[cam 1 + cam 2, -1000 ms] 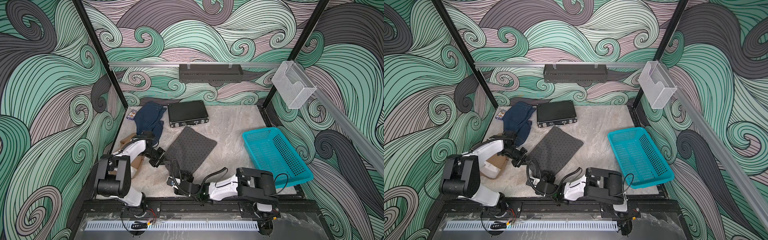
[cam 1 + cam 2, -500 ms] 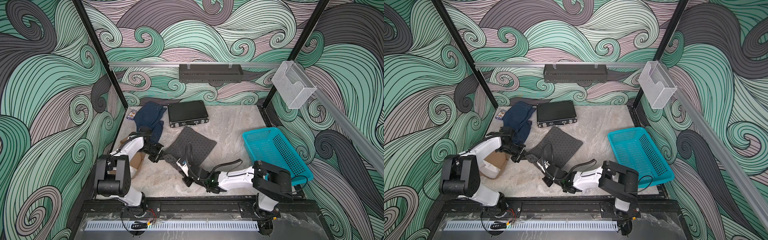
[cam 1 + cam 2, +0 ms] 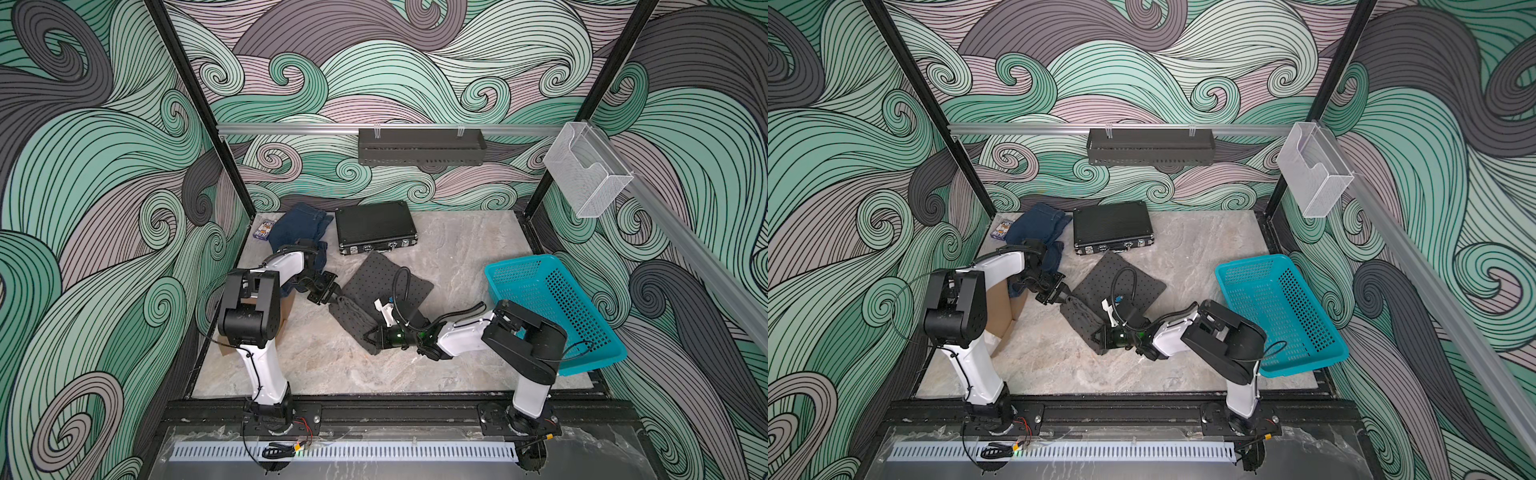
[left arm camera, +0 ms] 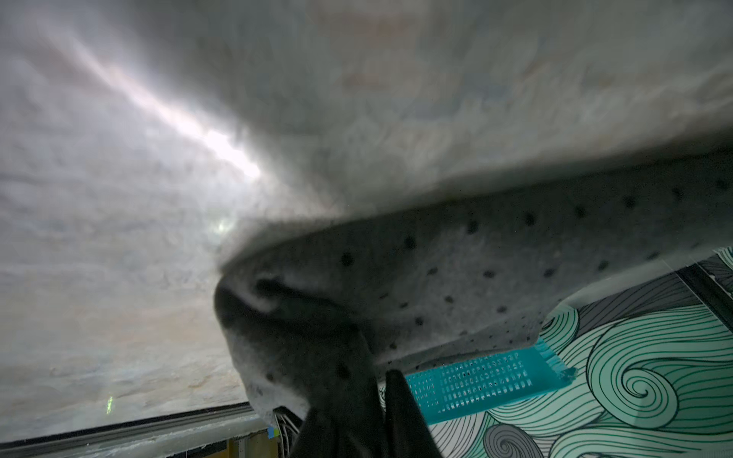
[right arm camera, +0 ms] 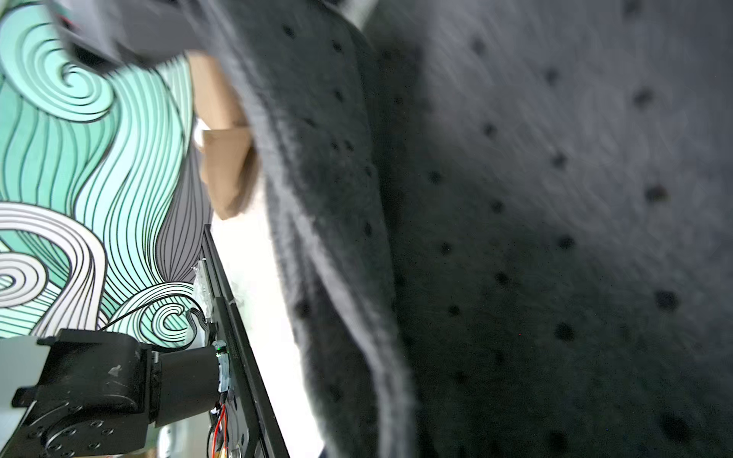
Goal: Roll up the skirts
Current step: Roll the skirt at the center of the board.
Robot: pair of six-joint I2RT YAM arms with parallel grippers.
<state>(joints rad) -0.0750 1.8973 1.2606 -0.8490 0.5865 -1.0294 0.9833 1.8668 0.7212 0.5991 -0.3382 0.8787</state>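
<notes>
Your right end effector (image 3: 371, 336) is clamped shut on the near corner of the dotted grey skirt (image 3: 365, 278), which lies mid-worktop with its near-left side folded over. Your left end effector (image 3: 334, 294) touches the fold's left corner. Cloth bunches at its fingers (image 4: 404, 410), so you cannot tell whether it grips. The denim skirt (image 3: 299, 226) lies in the far left corner.

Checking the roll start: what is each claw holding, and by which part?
Both hold the grey dotted skirt: left claw apparently pinches its left corner, right claw its folded near corner.
</notes>
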